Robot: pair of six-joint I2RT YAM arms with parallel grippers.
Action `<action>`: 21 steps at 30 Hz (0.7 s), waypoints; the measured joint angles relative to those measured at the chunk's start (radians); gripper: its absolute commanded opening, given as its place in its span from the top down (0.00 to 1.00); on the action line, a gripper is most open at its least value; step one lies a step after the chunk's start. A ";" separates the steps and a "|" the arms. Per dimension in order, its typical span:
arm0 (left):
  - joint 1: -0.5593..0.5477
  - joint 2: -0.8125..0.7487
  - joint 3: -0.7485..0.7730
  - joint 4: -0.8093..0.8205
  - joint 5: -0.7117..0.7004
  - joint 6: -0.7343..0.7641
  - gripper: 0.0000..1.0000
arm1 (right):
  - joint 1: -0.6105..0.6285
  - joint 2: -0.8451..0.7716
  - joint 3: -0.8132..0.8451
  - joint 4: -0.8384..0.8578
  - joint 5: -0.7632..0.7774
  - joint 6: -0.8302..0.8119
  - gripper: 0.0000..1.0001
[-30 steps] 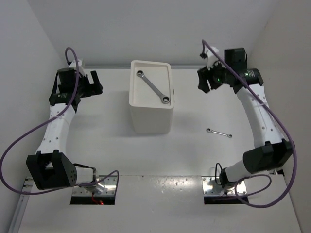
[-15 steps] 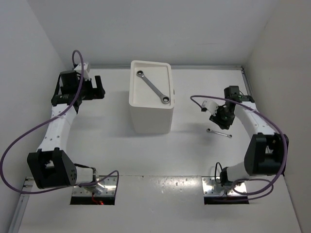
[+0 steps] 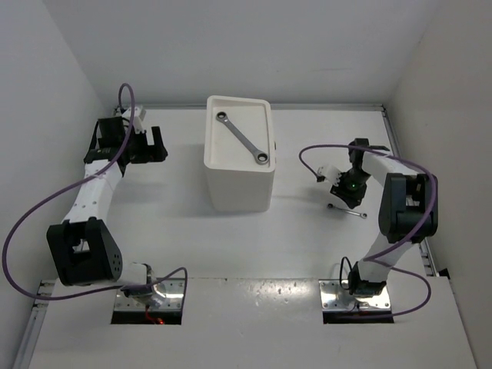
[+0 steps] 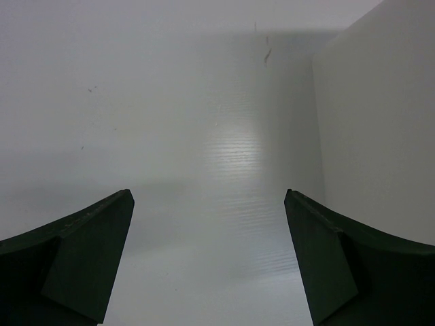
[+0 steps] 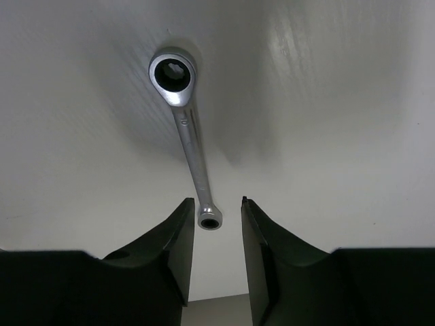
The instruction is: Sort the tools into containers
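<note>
Pickup step, we judge: right gripper (image 5: pixel 217 202) jaws narrowly apart w/ nothing held, straddling small ring end of slim wrench (image 5: pixel 192 146), flat on table (image 3: pixel 307 238) right of white box (image 3: pixel 238 188). Nxt: lower, pinch thin glossy steel shank. Also: left gripper (image 4: pixel 207 197) wide apart, empty; other wrench (image 3: pixel 244 138) in top tray (image 3: pixel 229 150).

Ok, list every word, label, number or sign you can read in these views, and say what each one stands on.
No text can be read in any view.
small wrench: any stamp on its shank is too blurred to read.
large wrench: too small in the top view to show any marking.
white box: plain walls, no label showing.
</note>
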 measured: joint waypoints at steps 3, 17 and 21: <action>0.005 0.010 0.000 0.000 0.014 0.000 0.00 | 0.000 0.001 -0.021 0.026 0.015 -0.007 0.68; 0.025 0.051 0.000 0.000 0.063 0.000 0.00 | -0.004 0.034 -0.105 0.103 0.051 -0.003 0.69; 0.027 0.052 0.000 0.000 0.066 0.000 0.00 | 0.000 0.037 -0.106 0.105 0.059 0.010 0.71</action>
